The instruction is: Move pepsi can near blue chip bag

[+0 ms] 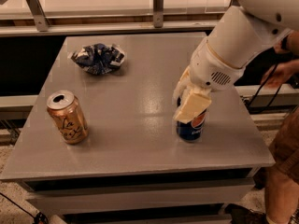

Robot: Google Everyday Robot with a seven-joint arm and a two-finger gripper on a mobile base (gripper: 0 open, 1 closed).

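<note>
The pepsi can (193, 128), dark blue with a red, white and blue logo, stands on the right part of the grey table (135, 157). My gripper (188, 110) comes down from the upper right and is shut on the can. A cream finger (192, 105) covers the can's top and upper front. The blue chip bag (98, 58), wrinkly dark blue and white, lies at the table's back left, well apart from the can.
A gold-orange can (67, 118) with script lettering stands at the front left of the table. A person's leg and hand (285, 167) are close to the table's right edge. A railing with metal posts (159, 6) runs behind the table.
</note>
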